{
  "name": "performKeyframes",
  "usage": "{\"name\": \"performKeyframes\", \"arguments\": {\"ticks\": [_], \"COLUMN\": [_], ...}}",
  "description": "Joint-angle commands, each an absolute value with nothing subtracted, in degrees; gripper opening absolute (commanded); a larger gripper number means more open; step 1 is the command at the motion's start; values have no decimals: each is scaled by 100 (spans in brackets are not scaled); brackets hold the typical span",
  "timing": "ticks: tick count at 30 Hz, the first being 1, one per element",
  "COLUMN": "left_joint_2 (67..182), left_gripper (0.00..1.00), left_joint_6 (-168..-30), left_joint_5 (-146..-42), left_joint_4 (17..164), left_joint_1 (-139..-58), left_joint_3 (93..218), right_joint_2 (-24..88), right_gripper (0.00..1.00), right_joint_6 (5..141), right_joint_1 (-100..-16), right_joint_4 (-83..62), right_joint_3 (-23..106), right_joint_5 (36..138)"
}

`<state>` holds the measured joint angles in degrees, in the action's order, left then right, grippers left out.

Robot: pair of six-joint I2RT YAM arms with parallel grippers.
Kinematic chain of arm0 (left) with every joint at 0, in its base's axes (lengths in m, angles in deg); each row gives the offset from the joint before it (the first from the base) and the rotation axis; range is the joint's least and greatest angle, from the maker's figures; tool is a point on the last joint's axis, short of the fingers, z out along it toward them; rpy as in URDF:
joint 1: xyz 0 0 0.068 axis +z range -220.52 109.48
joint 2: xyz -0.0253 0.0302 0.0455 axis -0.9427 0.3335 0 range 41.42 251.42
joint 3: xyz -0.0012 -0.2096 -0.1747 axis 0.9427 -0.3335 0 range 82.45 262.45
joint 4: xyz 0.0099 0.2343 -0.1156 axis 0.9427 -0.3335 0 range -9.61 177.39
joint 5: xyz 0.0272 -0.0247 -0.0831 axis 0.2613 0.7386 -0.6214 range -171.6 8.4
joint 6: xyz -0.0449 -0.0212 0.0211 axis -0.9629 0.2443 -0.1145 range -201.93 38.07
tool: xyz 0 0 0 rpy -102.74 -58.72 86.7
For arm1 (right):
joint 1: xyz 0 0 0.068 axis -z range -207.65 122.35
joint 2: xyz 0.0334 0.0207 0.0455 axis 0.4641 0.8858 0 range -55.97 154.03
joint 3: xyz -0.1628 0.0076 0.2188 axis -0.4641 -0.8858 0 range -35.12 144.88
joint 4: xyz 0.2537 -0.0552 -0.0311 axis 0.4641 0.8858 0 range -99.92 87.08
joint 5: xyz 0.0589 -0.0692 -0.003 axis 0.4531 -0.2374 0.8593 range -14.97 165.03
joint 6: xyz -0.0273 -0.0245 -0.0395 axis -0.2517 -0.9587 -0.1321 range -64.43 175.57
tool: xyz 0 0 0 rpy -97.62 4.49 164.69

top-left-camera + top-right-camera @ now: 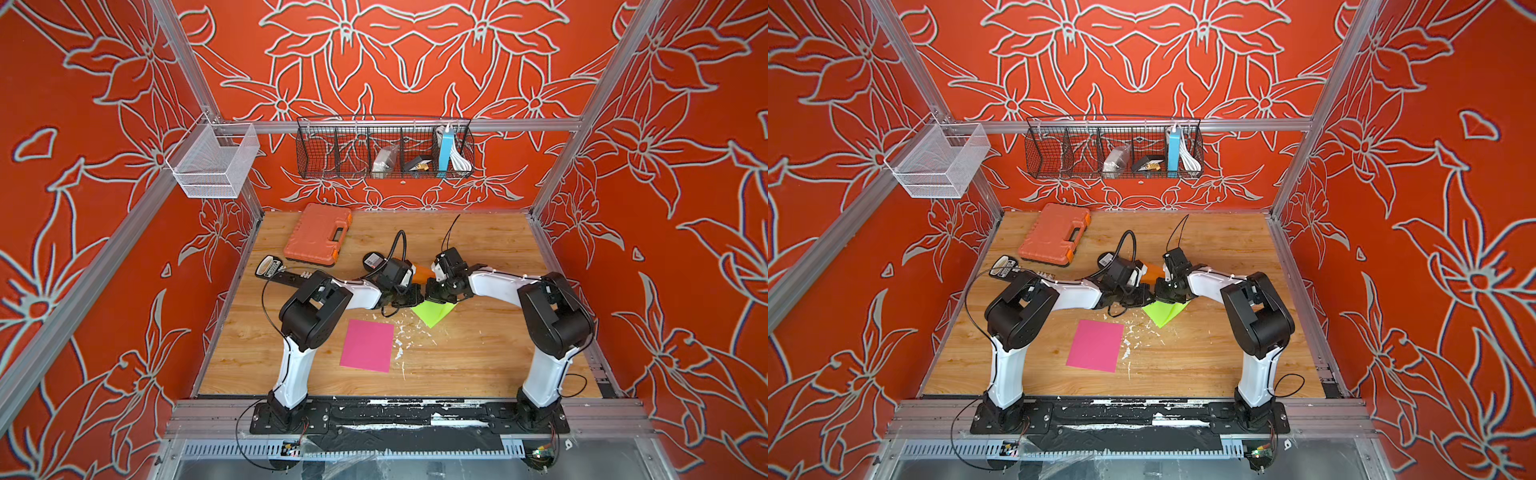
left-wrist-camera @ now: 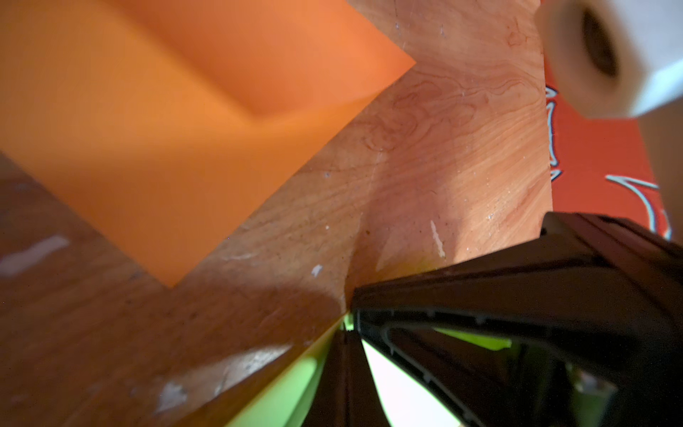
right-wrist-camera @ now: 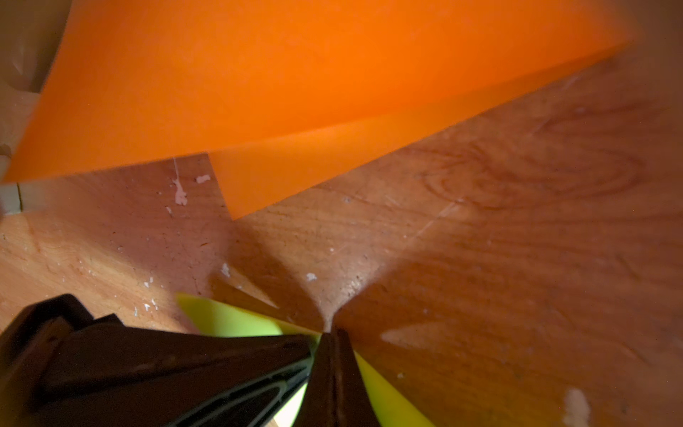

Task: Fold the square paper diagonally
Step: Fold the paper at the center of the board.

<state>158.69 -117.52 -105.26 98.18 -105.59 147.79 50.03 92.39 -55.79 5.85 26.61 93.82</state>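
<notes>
Roughly left to right: orange tool case point(image 1: 318, 233) at far left of table point(image 1: 478, 353); pink paper point(image 1: 368, 345) flat, nearer front. Left gripper point(image 2: 345, 325) clenched, tip pressed on far edge of green paper point(image 1: 432, 313), which lies at table centre, flap folded over. Right gripper point(image 3: 329, 334) clenched too, tip on same edge, just beside left. Orange paper point(image 3: 295, 74) just behind both.

Folded paper point(image 1: 432, 313) right of flat sheet point(image 1: 367, 345)
</notes>
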Motion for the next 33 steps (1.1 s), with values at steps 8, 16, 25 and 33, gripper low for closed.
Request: {"name": "performKeyframes", "arguments": {"ticks": [8, 16, 25, 33], "left_joint_2": [15878, 15897, 15891, 15898], "left_gripper": [0, 0, 0, 0], "left_joint_6": [-11674, -11679, -11662, -11639], "left_joint_5": [-10138, -10128, -10103, -10101], "left_joint_4": [9113, 9099, 9075, 9056], "left_joint_1": [-10444, -10444, -10446, -10436], "left_joint_3": [14661, 14669, 14670, 14687], "right_joint_2": [4979, 4766, 4600, 4382], "right_gripper": [0, 0, 0, 0], "right_joint_6": [9125, 9064, 8954, 8813], "right_joint_1": [-5465, -5338, -5151, -4875], "right_joint_4": [968, 994, 981, 994], "right_joint_3": [2259, 2040, 1749, 1447], "right_joint_5": [8862, 8805, 8787, 8787]}}
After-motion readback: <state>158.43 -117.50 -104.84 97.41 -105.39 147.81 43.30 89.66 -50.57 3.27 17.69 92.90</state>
